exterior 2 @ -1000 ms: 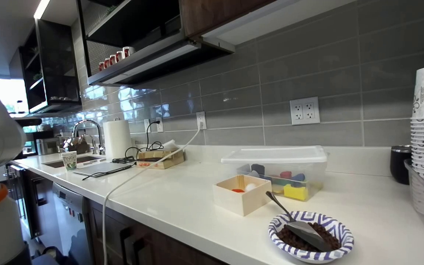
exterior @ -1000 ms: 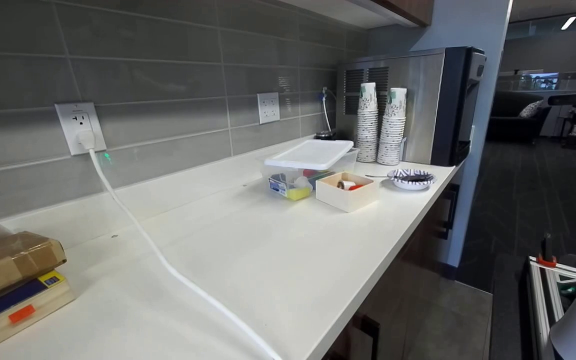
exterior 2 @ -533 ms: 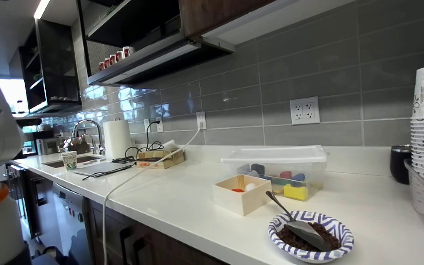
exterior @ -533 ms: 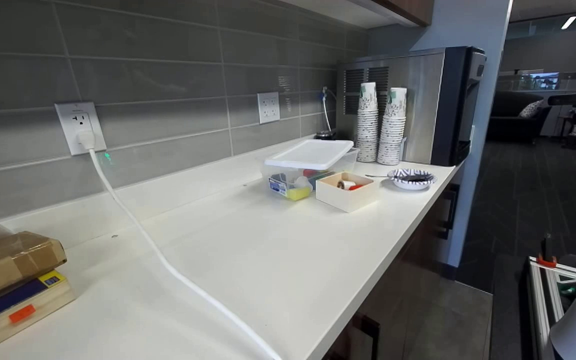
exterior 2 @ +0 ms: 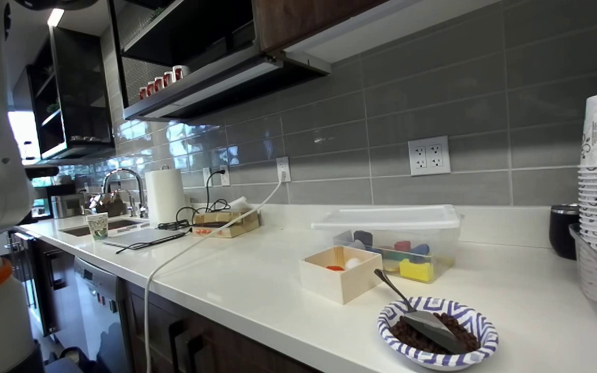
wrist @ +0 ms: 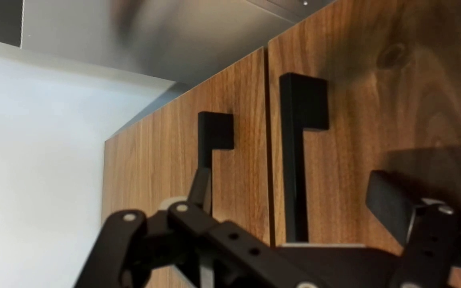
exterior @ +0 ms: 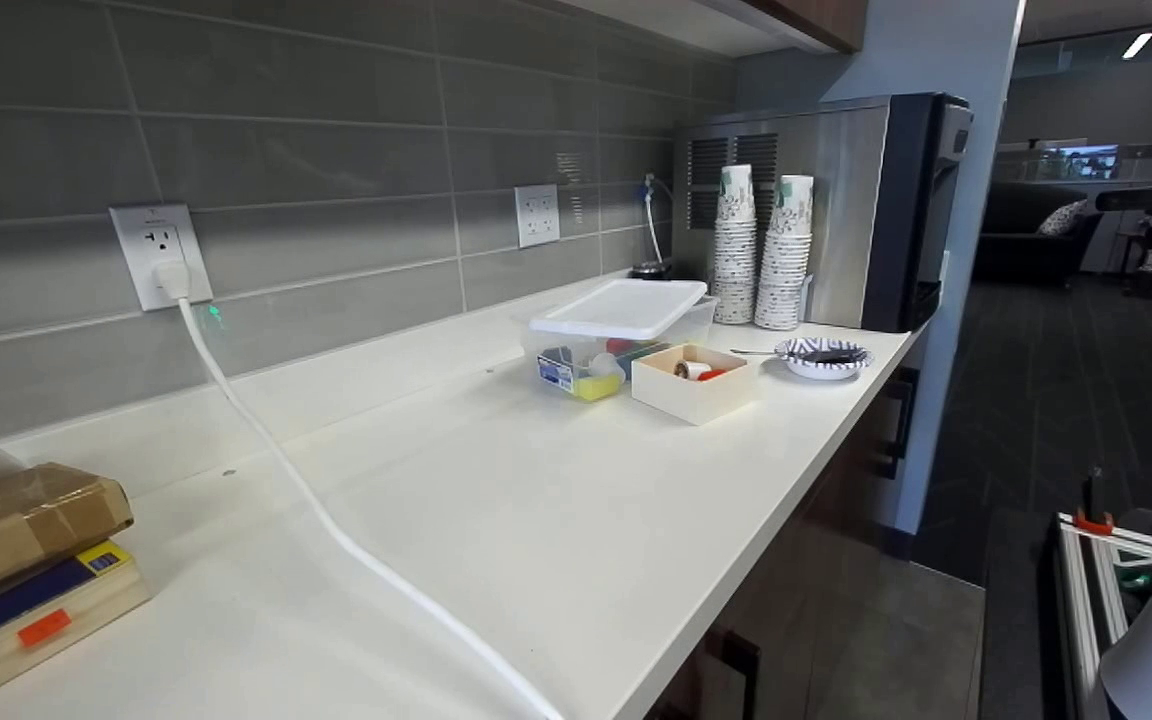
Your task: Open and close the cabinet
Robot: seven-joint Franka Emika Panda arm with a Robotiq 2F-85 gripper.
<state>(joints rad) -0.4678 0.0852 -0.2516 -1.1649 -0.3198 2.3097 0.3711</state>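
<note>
- Brown wood grain fills much of the wrist view: this is the cabinet [wrist: 240, 196], right ahead of the gripper [wrist: 294, 190], its two doors [wrist: 362, 120] side by side and, as we see it, both closed.
- Our gripper is spread wide with nothing in its grip; the right-hand door's black handle [wrist: 293, 160] shows between the fingers [wrist: 388, 208], though we cannot tell how near in depth.
- We judge that handle to be rigid, probably metal and a little slick, so we would take it squarely on the straight length, clear of the thick block [wrist: 310, 102] at its end.
- We expect the door to be stiff and fairly weighty, yet to swing freely if hinged; we should pull in an arc.
- In that view, one finger overlaps the neighbouring handle [wrist: 216, 130], so we might snag it.
</note>
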